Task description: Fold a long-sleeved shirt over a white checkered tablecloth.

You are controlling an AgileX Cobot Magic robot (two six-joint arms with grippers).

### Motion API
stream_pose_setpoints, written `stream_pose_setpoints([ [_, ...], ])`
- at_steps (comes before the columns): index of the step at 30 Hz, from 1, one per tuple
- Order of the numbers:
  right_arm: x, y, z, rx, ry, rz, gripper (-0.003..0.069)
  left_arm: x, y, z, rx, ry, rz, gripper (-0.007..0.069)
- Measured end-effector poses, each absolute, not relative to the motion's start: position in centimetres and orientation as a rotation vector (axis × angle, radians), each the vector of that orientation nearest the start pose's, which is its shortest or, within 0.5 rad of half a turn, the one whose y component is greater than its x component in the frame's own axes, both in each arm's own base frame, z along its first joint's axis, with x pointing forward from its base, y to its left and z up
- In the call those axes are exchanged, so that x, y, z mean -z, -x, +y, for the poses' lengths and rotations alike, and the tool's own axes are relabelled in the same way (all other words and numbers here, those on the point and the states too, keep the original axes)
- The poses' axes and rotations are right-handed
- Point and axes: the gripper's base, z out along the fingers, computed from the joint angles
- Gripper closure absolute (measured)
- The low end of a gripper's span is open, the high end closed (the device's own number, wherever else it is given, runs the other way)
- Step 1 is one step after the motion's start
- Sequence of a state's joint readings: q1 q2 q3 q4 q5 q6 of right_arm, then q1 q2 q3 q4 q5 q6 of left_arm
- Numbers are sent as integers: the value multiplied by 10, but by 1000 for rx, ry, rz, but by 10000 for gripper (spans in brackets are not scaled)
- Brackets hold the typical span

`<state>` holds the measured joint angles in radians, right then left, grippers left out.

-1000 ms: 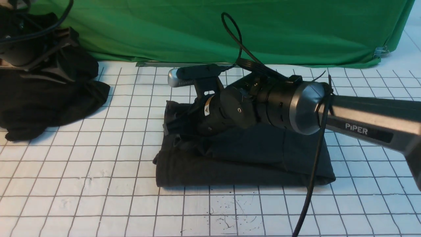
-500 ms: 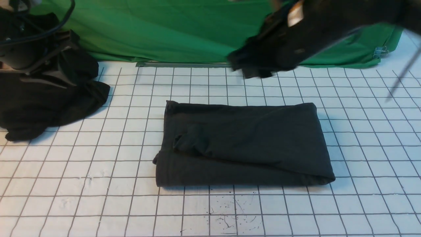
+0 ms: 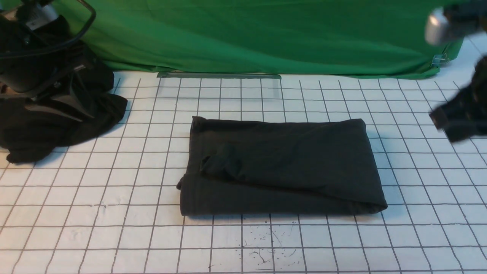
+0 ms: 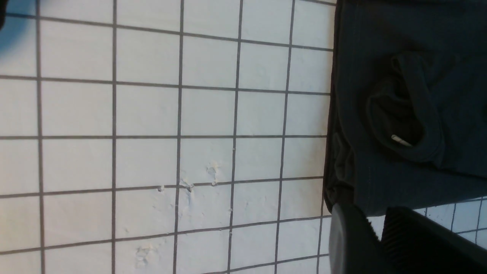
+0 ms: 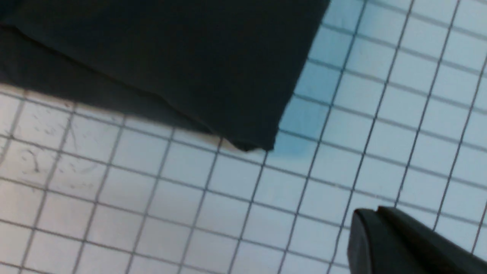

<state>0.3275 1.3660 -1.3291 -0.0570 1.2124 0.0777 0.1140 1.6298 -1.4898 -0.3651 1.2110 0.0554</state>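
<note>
I am moving my right gripper (image 5: 384, 228) fast, just closed and empty, above the table off to the right of the long-sleeved shirt (image 3: 281, 167), probably because the fold needs no more from it. My left gripper (image 4: 380, 228) is showing only a narrow gap, holding nothing, by the dark cloth pile well left of the shirt. The shirt is lying as a folded rectangle mid-way across the white checkered tablecloth (image 3: 114, 213). The right arm is blurring in the front view; the logo is hiding inside the folds.
</note>
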Motion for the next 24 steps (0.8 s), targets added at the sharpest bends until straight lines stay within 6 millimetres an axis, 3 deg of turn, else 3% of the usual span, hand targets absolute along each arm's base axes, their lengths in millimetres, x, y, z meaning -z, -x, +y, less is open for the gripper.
stream_pose_setpoints([
  [3,-320,-244,71,4,357,2814,662,-330,-336,7,474,188,2763,491],
  [9,-297,-234,68,19,393,2866,662,-331,-336,6,504,193,2757,480],
  [16,-326,-208,60,-2,394,2757,661,-331,-336,4,510,151,2752,471],
  [24,-399,-107,28,-87,316,2326,659,-338,-332,-11,508,28,2738,465],
])
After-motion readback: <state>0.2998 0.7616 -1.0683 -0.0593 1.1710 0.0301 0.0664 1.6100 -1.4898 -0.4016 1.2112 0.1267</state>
